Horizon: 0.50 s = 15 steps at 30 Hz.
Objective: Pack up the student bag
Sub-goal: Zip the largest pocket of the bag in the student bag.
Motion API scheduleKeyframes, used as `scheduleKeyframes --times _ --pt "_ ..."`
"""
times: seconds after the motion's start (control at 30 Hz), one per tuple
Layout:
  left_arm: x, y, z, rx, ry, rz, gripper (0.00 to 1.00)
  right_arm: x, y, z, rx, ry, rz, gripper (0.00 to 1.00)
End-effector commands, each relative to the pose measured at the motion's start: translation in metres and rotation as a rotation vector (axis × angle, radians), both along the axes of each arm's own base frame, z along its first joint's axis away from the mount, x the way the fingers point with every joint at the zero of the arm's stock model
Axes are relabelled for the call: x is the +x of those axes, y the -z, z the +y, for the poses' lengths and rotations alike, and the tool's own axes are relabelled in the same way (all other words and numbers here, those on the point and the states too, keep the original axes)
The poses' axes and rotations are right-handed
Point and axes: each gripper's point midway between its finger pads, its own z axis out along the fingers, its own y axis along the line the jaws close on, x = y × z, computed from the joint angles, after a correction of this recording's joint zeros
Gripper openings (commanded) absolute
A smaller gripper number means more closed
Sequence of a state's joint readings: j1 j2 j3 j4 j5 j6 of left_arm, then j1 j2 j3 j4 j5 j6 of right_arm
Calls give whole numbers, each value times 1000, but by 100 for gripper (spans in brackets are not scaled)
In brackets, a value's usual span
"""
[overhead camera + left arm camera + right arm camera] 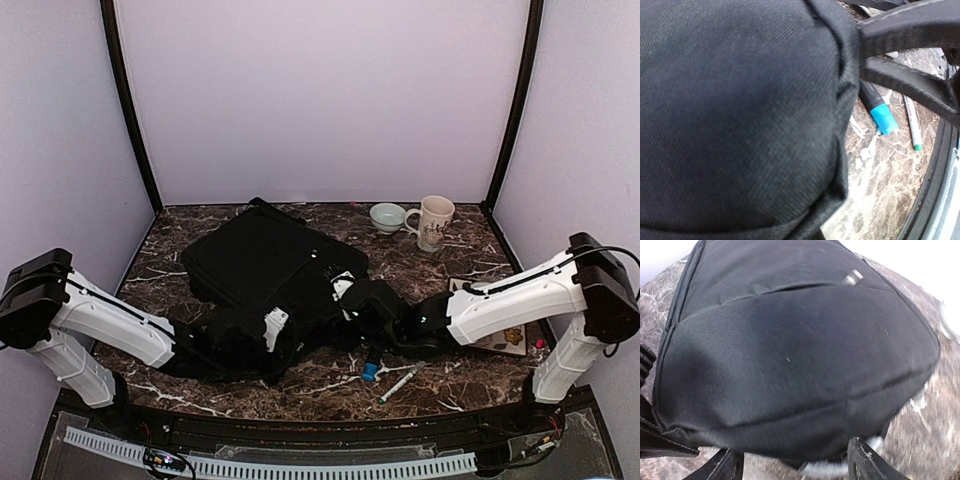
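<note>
Top external view: student bag (265, 265) lies mid-table, with no opening visible. Marker (370, 372) and pen (397, 384) lie loose at its 5 o'clock, so packing appears unstarted. Right gripper (342, 297) is spread, straddling the bag's near edge. Left gripper (278, 330) state cannot be determined.

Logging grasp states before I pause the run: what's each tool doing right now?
Left tool: closed on the student bag at its edge.
Right tool: open, straddling the bag's end.
</note>
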<state>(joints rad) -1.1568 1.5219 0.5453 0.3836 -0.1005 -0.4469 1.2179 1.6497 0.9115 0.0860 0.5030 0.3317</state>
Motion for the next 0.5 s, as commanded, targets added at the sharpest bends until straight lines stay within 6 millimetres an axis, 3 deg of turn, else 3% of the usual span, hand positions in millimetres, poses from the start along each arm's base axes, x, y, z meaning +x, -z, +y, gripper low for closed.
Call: scheduleKeyframes --times 0.0,0.2,0.3,0.47 --pt "-18 -3 -17 -32 87 62 4 -14 -10 -16 118 122 93 72" --pt "-30 -4 -34 -41 168 72 11 -44 -11 -30 226 140 240 72" --pt "-40 -9 -47 -79 240 86 24 -55 -9 -40 284 153 304 71" --pt "-55 -26 -51 -145 309 79 31 -72 -11 -33 406 111 403 69"
